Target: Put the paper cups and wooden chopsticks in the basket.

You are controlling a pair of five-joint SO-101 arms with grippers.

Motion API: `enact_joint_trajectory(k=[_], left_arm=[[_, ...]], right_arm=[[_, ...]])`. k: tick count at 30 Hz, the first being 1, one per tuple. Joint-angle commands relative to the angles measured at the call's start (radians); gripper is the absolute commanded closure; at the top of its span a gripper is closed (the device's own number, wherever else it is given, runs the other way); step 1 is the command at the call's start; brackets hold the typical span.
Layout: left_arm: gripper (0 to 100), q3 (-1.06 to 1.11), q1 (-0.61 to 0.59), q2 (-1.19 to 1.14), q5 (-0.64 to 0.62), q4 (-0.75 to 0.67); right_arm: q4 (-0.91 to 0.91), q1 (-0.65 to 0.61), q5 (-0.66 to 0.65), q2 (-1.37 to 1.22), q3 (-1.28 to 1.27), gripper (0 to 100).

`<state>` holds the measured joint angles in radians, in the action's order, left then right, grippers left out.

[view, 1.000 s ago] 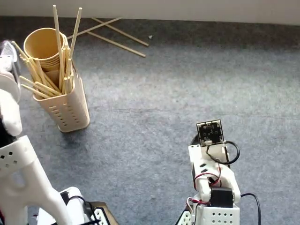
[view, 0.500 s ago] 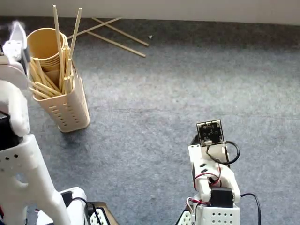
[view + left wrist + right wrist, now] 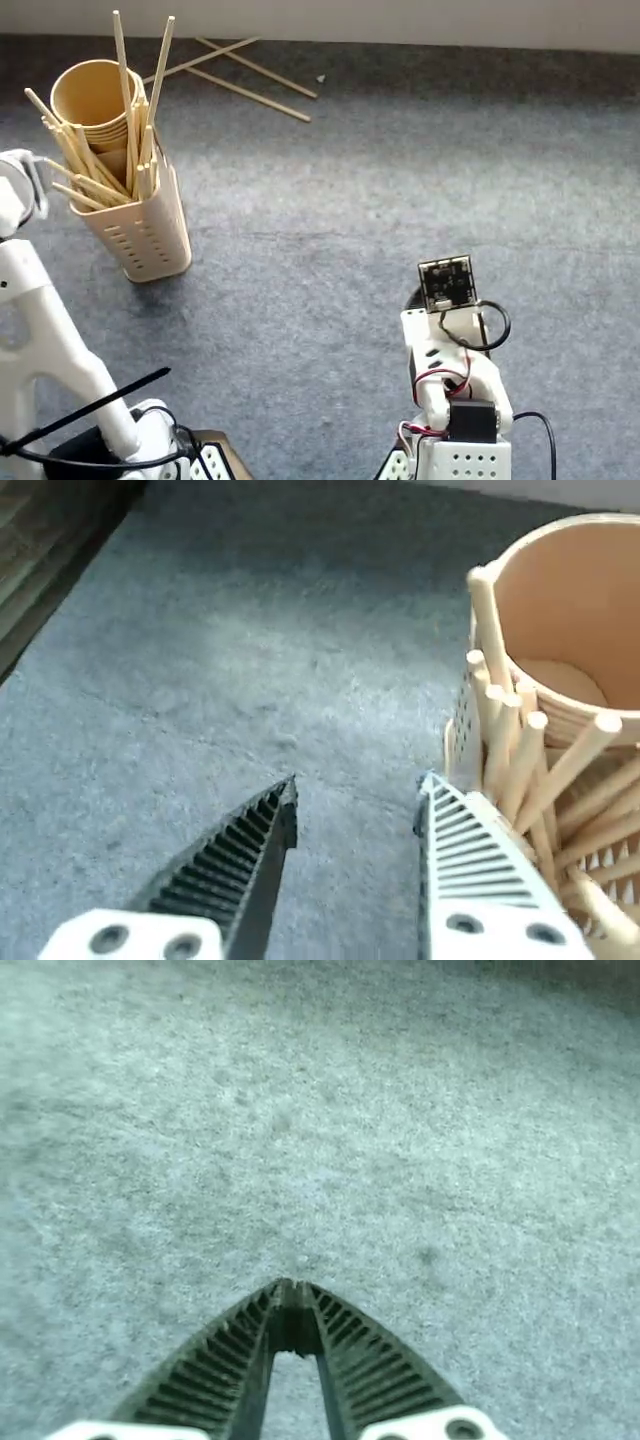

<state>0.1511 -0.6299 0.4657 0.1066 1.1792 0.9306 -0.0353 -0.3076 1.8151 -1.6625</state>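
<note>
A few loose chopsticks (image 3: 247,94) lie crossed on the grey carpet (image 3: 400,170), beyond the basket (image 3: 150,235) on its far side and clear of it. They look like the only pieces left outside. The paper cups (image 3: 92,92) sit nested inside the basket, and a bundle of sticks (image 3: 130,120) stands beside them, leaning out over the rim.

The loose sticks should be very light, stiff and thin. Lying flat on the pile, they are likely to roll or pivot if pinched near an end. A grip across the middle of one stick, away from where it crosses another, seems the safest. The cups would be light too, but they crush easily, so they are best left alone. The basket is tall and looks top-heavy, so a knock could tip it.

The left gripper (image 3: 355,798) hangs just beside the basket, on the side away from the loose sticks. Its jaws are partly open with nothing between them, and the white one is close to the basket wall (image 3: 462,720) and the leaning sticks. The right gripper (image 3: 293,1300) sits well away from the basket over bare carpet, with its jaws pressed together and nothing in them.
</note>
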Motion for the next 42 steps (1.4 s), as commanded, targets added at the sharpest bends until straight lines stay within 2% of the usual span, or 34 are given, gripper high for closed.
enact_joint_trajectory(k=[1, 16, 22, 25, 28, 35, 42], left_arm=[[79, 0.084, 0.018, 0.027, 0.008, -0.054], [79, 0.102, 0.058, 0.004, 0.006, -0.078], [79, 0.302, 0.059, -0.084, 0.008, -0.278], [79, 0.331, 0.059, -0.105, 0.008, -0.339], [79, 0.274, 0.056, -0.102, 0.008, -0.325], [79, 0.047, 0.077, -0.030, 0.006, -0.094], [79, 0.143, 0.104, -0.028, 0.006, -0.081]], right_arm=[[-0.021, -0.013, -0.015, 0.016, -0.119, 97.8], [-0.021, -0.013, -0.014, 0.016, -0.120, 97.8], [-0.021, -0.015, -0.014, 0.016, -0.120, 97.8], [-0.021, -0.015, -0.015, 0.016, -0.120, 97.8], [-0.021, -0.015, -0.015, 0.016, -0.120, 97.8], [-0.022, -0.015, -0.014, 0.016, -0.120, 97.8], [-0.021, -0.012, -0.015, 0.016, -0.119, 97.8]])
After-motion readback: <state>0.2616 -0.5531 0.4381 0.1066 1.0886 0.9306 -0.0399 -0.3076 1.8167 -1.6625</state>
